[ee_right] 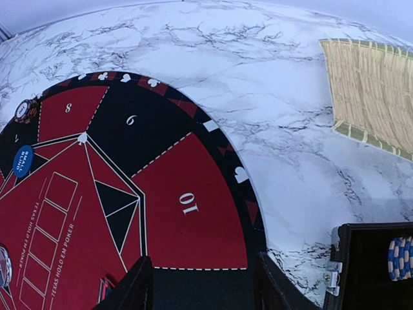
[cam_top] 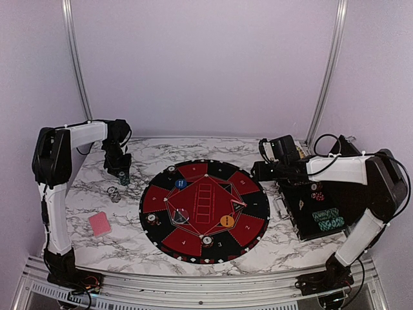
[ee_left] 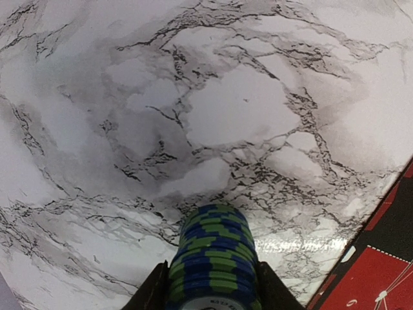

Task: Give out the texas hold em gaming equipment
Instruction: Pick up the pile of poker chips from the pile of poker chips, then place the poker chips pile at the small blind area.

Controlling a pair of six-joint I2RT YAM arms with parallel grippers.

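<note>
The top view looks down from above the near edge of the counter (cam_top: pixel 90 194), taking in everything. Both wrist views look down closely, each catching the mat (ee_right: pixel 161 194) rim.

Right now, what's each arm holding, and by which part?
Left fingers: blue-green chip stack, pinched by its opposite sides. Right fingers: nothing, apart over the mat.

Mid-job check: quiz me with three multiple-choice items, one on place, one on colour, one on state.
1. The pink card lies: A) on the table, left of the mat; B) on the mat; C) held aloft.
2. The chip stack in the left claw is: A) red-white; B) black; C) blue-green.
3. The right claw is: A) gripping a card; B) open, empty; C) gripping chips.
A, the top view shows it on marble; C, the left wrist view shows the stripes; B, nothing sits between its fingers.
</note>
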